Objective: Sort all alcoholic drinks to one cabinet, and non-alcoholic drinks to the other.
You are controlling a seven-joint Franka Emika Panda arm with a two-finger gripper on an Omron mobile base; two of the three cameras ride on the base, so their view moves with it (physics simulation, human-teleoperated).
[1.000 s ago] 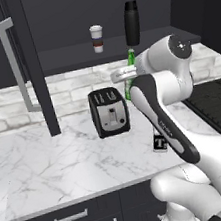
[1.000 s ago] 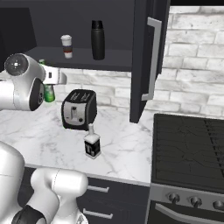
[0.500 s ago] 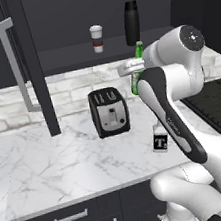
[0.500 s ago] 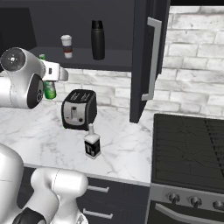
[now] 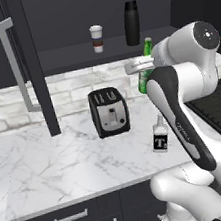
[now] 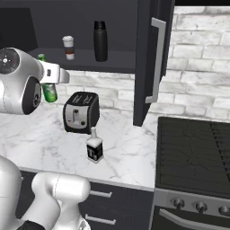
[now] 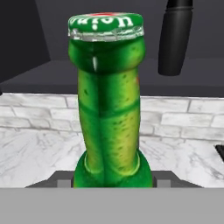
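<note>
My gripper (image 5: 143,73) is shut on the slim green beer bottle (image 5: 147,61), which hangs upright above the counter, right of the toaster, just below the open cabinet's shelf (image 5: 69,58). In the hand view the bottle (image 7: 109,100) stands close up with its green cap on top, my gripper (image 7: 111,180) closed around its shoulder. The white coffee cup (image 5: 97,37) and the black flask (image 5: 131,23) stand on that shelf. The squat pale bottle with a black label (image 5: 160,137) stands on the marble counter near the front edge. From the right base view, the green bottle (image 6: 48,92) is left of the toaster.
A black-and-silver toaster (image 5: 109,111) sits mid-counter below the shelf. The cabinet's doors (image 5: 30,69) (image 6: 150,58) stand open, with long silver handles. A dark stove (image 6: 193,152) lies to the right of the counter. Drawers (image 5: 71,217) run below the counter's front edge.
The arm has swung right in the left base view, carrying the green bottle a little right and up. Everything else stays put.
</note>
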